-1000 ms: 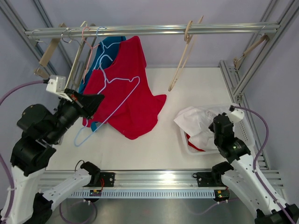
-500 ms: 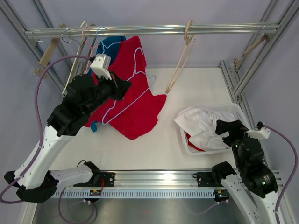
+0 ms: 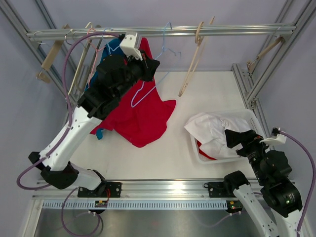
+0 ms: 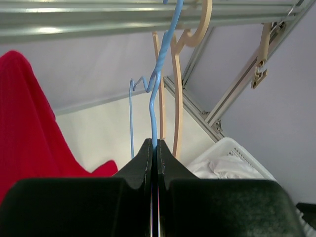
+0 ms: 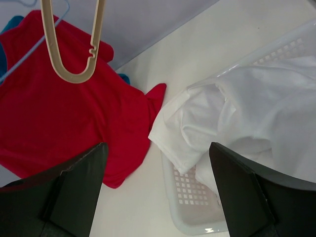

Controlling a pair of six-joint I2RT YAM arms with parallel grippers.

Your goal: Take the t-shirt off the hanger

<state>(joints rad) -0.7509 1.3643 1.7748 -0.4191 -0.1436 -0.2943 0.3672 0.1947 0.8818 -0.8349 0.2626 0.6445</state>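
A bare light-blue wire hanger [image 3: 164, 42] is pinched at one shoulder by my left gripper [image 3: 152, 68], which is shut on it and raised high. In the left wrist view the hanger [image 4: 157, 94] rises from the closed jaws, its hook reaching up to the metal rail [image 4: 98, 19]. The white t-shirt [image 3: 215, 129] lies crumpled in the white basket [image 3: 197, 157] at the right, one sleeve draped over the rim. My right gripper [image 3: 242, 139] hovers open just near of it; in its wrist view the gripper [image 5: 158, 170] holds nothing above the t-shirt [image 5: 247, 108].
A red shirt [image 3: 143, 116] hangs from the rail [image 3: 222, 30] and trails onto the table, with a teal one [image 3: 116, 48] behind. A bare wooden hanger [image 3: 194, 59] hangs mid-rail. More hangers [image 3: 88, 44] crowd the left end. Frame posts [image 3: 269, 64] stand at the right.
My left arm has swung the blue hanger across from the left to the rail. My right gripper has opened, let go of the white t-shirt and drawn back.
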